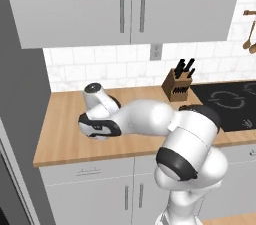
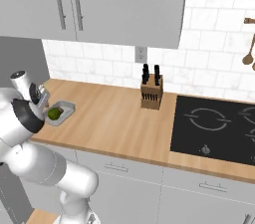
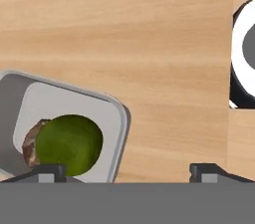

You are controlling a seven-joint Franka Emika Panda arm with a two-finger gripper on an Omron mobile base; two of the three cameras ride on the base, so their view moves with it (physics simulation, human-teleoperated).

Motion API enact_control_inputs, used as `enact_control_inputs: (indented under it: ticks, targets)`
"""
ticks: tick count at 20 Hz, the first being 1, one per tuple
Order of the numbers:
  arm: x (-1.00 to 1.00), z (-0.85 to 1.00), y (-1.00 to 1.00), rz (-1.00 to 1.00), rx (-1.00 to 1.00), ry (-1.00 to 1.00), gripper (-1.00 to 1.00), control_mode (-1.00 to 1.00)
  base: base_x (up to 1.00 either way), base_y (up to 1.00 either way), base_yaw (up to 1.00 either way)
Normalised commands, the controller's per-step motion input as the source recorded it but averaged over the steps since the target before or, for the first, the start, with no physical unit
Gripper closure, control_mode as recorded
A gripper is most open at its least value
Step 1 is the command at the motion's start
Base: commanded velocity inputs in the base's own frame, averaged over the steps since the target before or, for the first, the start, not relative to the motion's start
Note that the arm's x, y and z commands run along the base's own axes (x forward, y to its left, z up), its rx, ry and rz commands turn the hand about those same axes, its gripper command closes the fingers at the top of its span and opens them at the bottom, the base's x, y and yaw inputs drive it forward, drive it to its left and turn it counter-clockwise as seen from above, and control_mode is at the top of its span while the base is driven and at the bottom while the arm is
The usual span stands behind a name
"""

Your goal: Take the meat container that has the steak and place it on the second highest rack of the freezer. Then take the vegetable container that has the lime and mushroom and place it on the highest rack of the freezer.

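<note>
A simulated kitchen with a wooden counter [image 2: 114,118] running under white wall cupboards. In the hand view, a pale grey vegetable container [image 3: 113,118] sits in the lower left of the frame, holding a round dark-green lime [image 3: 68,143] with a small brown mushroom [image 3: 31,147] tucked against its left side. The gripper [image 3: 127,173] hangs above the counter with its jaws spread wide and nothing between them; the left fingertip lies over the tray's near edge, the right one over bare wood.

In the right base view, the same container appears at the left edge of the frame, just beside the white arm's wrist. A knife block [image 2: 151,91] stands mid-counter, well apart, and a black cooktop [image 2: 214,126] fills the lower right.

No meat container appears here, so the work in hand seems to be the vegetable container. The gripper looks off-centre. The next move likely calls for shifting toward the tray, then lowering to straddle its rim before closing.
</note>
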Motion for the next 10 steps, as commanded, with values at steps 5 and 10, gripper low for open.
enact_control_inputs:
  ticks: [5, 10]
  targets:
    - [-0.58, -0.14, 0.01, 0.0, 0.0, 0.11, -1.0, -1.0, 0.0, 0.0, 0.0]
    - [-0.25, -0.3, 0.0, -0.07, 0.0, 0.01, -1.0, -1.0, 0.0, 0.0, 0.0]
